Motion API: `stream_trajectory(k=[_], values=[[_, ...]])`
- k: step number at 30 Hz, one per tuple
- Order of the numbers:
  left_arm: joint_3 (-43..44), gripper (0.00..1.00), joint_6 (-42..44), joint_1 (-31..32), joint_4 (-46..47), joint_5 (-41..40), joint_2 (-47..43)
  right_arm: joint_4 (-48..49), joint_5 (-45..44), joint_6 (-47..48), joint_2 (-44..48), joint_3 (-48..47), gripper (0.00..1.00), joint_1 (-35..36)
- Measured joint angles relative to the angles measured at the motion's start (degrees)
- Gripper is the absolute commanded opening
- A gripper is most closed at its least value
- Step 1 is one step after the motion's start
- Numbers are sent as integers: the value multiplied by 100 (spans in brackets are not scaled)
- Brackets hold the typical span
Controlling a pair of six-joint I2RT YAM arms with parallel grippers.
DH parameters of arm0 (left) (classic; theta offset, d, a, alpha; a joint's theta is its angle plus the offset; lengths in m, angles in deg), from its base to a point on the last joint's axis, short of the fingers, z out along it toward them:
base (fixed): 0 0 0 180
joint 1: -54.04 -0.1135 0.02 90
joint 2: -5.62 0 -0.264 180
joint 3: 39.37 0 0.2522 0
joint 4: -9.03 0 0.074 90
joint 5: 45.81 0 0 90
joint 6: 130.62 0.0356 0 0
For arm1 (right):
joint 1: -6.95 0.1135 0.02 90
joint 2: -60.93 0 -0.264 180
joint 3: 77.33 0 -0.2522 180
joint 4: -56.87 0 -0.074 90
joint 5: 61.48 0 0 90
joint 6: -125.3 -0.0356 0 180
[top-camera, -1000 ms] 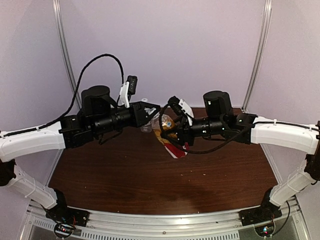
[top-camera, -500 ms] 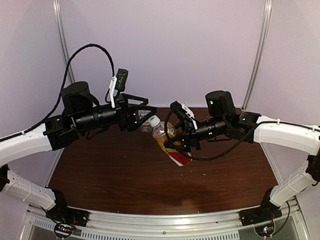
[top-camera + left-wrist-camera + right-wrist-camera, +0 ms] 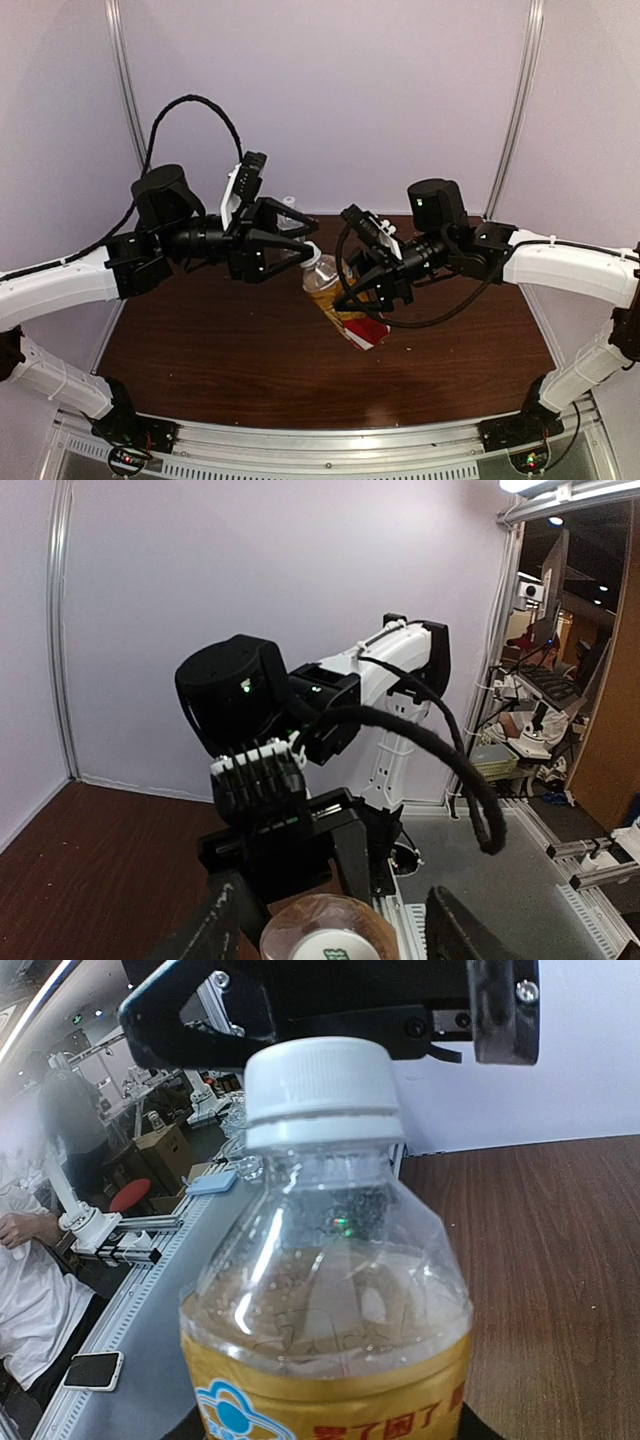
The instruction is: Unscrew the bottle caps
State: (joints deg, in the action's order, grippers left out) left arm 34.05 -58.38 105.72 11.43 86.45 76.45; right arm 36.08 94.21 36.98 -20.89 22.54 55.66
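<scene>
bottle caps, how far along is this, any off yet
Done: nothing yet; the white cap is still on the amber bottle. In hand: the right gripper holds that bottle tilted, and the open left gripper sits around the cap. Left: twist it off, then the second cap, not clearly visible.

Cropped red Chinese characters on the label (image 3: 330, 1385) of the bottle (image 3: 330, 1260)

left hand (image 3: 312, 250) spread around cap (image 3: 320, 1090), right hand (image 3: 352, 292) clamped across bottle (image 3: 340, 312), room over near table (image 3: 250, 360)
</scene>
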Motion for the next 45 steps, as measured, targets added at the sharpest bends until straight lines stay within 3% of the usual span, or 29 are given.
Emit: stream_trajectory(k=[10,20,32,36,45], values=[[-17,35,-234,0,452,487,271,181,247,-107,-111,-2,49,0],[-219,41,-428,-7,785,546,271,236,264,-127,-111,-2,49,0],[-343,11,-595,-33,1040,468,280,256,157,-203,-109,-4,46,0],[-334,8,-732,-35,804,-192,251,144,-428,-138,-35,-11,46,-37],[133,12,-1755,247,-516,-3316,264,197,-3161,101,83,-11,46,92]])
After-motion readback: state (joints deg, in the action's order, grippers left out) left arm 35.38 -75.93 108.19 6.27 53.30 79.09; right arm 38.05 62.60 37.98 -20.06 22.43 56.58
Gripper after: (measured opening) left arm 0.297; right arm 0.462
